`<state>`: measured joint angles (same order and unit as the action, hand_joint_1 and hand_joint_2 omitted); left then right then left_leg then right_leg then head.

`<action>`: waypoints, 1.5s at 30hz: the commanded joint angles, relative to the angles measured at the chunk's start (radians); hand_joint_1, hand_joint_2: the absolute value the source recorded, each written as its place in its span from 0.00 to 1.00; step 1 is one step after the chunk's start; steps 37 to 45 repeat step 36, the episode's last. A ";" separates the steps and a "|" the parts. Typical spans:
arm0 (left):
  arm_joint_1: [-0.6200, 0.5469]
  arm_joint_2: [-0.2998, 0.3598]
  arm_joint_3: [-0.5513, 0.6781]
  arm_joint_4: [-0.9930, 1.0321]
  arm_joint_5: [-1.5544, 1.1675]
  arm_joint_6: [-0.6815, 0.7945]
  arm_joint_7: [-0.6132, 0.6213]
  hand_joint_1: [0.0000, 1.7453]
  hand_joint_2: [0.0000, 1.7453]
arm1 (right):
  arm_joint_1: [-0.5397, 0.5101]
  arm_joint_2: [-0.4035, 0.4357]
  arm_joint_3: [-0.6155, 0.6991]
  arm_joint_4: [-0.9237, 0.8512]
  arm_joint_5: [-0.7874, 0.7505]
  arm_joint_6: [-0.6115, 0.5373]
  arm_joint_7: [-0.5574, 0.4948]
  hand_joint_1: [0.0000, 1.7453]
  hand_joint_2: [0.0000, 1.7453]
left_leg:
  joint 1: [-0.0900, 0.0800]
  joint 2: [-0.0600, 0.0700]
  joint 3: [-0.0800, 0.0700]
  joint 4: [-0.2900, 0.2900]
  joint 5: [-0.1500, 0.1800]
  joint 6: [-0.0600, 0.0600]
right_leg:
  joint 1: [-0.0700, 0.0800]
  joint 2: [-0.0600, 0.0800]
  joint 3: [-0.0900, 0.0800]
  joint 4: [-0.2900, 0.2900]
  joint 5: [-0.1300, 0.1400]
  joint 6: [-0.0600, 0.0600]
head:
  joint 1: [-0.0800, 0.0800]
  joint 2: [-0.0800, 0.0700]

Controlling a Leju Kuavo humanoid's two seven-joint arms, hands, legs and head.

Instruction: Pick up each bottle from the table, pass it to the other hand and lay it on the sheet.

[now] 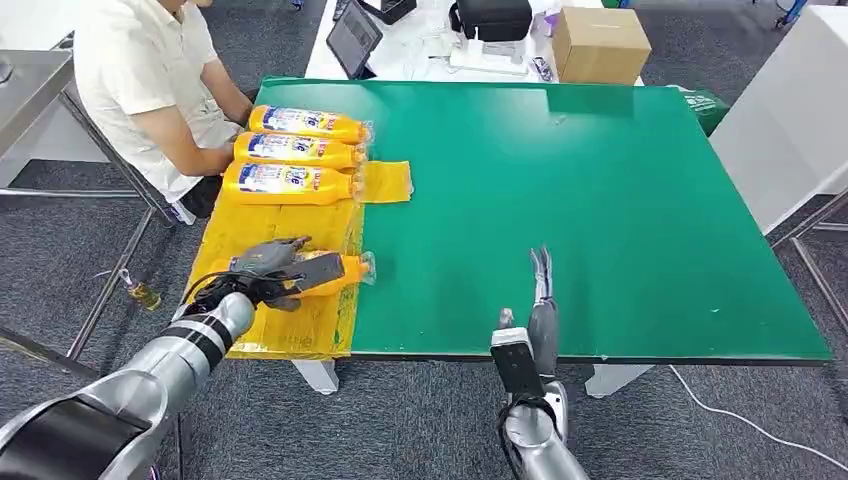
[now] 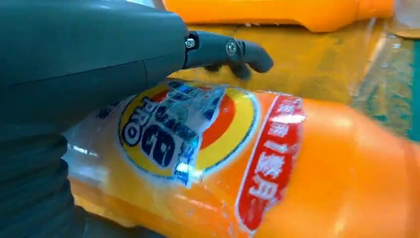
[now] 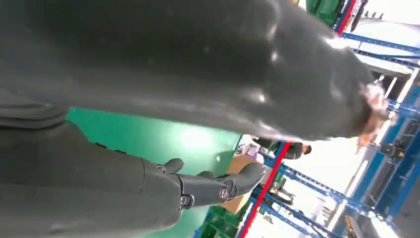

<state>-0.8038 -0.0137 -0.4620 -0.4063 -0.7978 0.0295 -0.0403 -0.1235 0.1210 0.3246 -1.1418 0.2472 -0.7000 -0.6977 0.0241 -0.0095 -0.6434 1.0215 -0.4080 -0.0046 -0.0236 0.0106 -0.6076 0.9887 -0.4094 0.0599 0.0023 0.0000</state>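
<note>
A flat green-topped counter (image 1: pixel 600 200) on white legs stands on a grey carpeted floor (image 1: pixel 420 420). Behind it a white table (image 1: pixel 420 45) carries a closed brown cardboard box (image 1: pixel 600 42), a dark tablet (image 1: pixel 353 37) and a black bag (image 1: pixel 492 18). A person in a white shirt (image 1: pixel 150 75) sits at the counter's left side. A white cable (image 1: pixel 750 420) trails across the carpet.
</note>
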 commanded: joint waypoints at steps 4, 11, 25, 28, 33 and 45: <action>-0.001 -0.027 0.057 0.026 0.031 -0.027 -0.095 0.00 1.00 | -0.026 -0.025 0.016 0.070 0.014 0.002 0.000 0.00 0.00 | 0.000 0.001 0.003 -0.001 -0.001 0.001 | 0.000 0.000 0.003 -0.001 0.000 -0.001 | 0.000 0.000; 0.152 -0.018 0.065 -0.206 0.078 0.073 -0.233 0.00 1.00 | 0.023 -0.020 -0.027 0.040 0.045 0.002 0.000 0.00 0.00 | -0.001 0.001 0.003 -0.002 -0.001 0.001 | 0.000 0.000 0.003 -0.002 -0.001 -0.001 | 0.000 0.000; 0.642 -0.029 0.017 -0.954 0.266 0.370 -0.411 0.00 1.00 | 0.130 -0.058 -0.028 -0.138 -0.076 0.024 0.000 0.00 0.00 | -0.001 0.003 0.004 0.000 -0.005 0.001 | 0.000 0.001 0.003 -0.001 -0.003 -0.002 | 0.000 0.000; 0.744 -0.115 0.040 -1.056 0.708 0.222 -0.424 0.00 1.00 | 0.226 0.093 -0.249 -0.348 -0.229 0.352 0.000 0.00 0.00 | -0.001 0.001 0.003 0.001 -0.007 0.002 | 0.000 -0.002 0.002 0.001 -0.006 -0.003 | 0.000 0.000; 0.763 -0.131 0.033 -1.060 0.810 0.205 -0.439 0.00 1.00 | 0.237 0.079 -0.201 -0.398 -0.191 0.298 0.000 0.00 0.00 | -0.001 0.002 0.002 0.001 -0.007 0.001 | 0.000 0.000 0.001 0.000 -0.004 -0.003 | -0.001 0.000; 0.746 -0.154 0.030 -1.010 0.851 0.282 -0.488 0.00 1.00 | 0.229 0.052 -0.118 -0.400 -0.193 0.265 0.000 0.00 1.00 | 0.000 0.000 0.001 0.000 -0.005 0.001 | 0.000 -0.001 0.000 -0.001 -0.003 -0.002 | 0.000 0.000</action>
